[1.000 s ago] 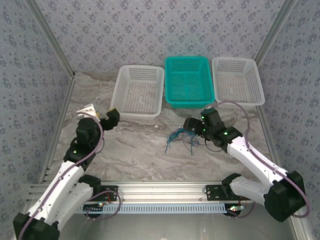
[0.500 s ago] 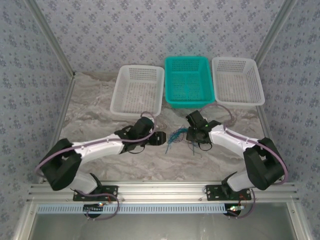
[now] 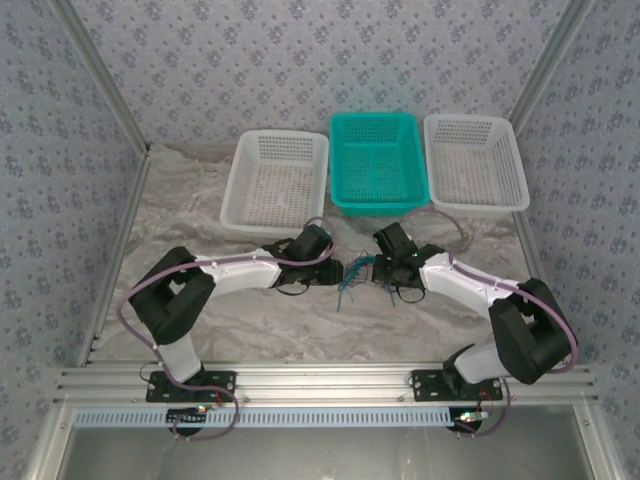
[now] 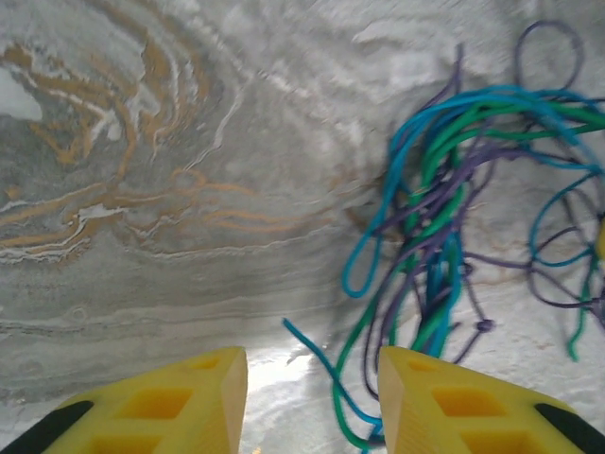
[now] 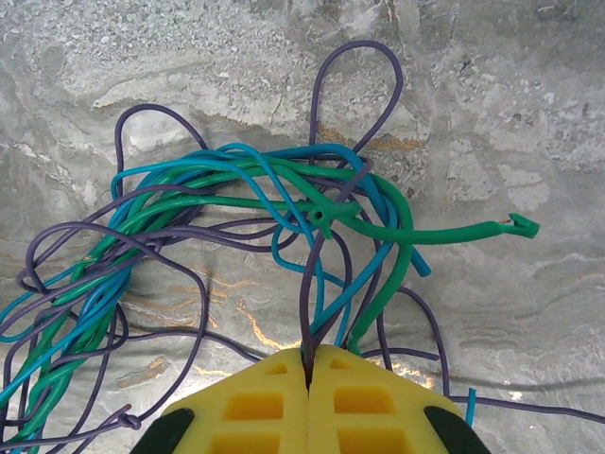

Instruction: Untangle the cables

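1. Cables (image 3: 352, 275): bunched in one heap at the middle of the table (image 3: 200, 215), just near of the green basket (image 3: 373, 160). White basket (image 3: 275, 180) on that one's left and second white basket (image 3: 475, 160) on its right, all three along the far side.
2. Blue, green and purple strands crossed and looped through one another in both wrist views. By the look of it, none pulled free yet.
3. Right gripper (image 5: 309, 364): pressed shut on a purple strand (image 5: 306, 284) at the right side of the heap, with the strand running straight into the seam between the fingers. Green strand just beside it; cannot tell whether pinched as well.
4. Left gripper (image 4: 312, 369): jaws apart, low over the left side of the heap. Blue strand (image 4: 302, 339) lying in the gap, nearer the right finger. Grips nothing, as far as can be seen.
5. Done, as a judgement: one strand anchored on the right, the other hand lined up for a hold.
6. Left, as a judgement: closing on a different strand, drawing the two apart, then the same again for each remaining strand. Nearly the whole job ahead.
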